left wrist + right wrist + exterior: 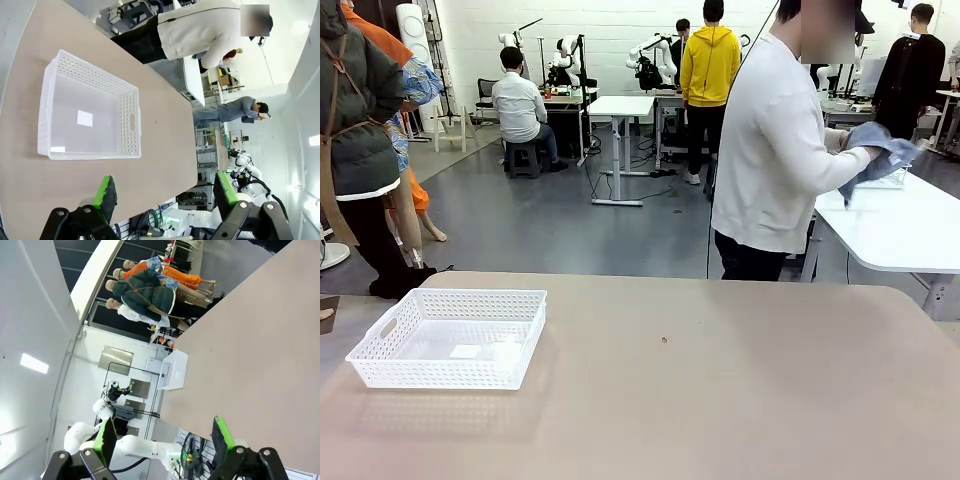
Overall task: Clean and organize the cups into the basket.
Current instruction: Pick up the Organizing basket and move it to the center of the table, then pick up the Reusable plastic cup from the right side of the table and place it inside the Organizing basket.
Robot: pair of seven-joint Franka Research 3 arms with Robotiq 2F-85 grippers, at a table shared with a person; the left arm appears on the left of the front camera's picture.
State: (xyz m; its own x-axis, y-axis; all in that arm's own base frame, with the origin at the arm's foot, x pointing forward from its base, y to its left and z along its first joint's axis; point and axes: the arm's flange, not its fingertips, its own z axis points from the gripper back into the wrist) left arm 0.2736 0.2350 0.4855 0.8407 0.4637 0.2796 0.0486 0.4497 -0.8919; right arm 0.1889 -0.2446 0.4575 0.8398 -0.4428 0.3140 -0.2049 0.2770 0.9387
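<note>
The white lattice basket (450, 337) sits at the left of the tan table, with nothing in it but a small white label on its floor. The left wrist view looks down on the same basket (90, 112), beyond my left gripper (167, 192), whose green-padded fingers stand wide open with nothing between them. My right gripper (165, 437) is open too, hovering over bare table with the basket (172, 371) far off. The cups are out of view. A person (775, 150) in a white top stands past the far edge, turned away, holding a blue cloth (880, 155).
The tan table (720, 380) stretches wide to the right of the basket, with one tiny dark speck (664, 340) near its middle. A white table (900, 225) stands behind at the far right.
</note>
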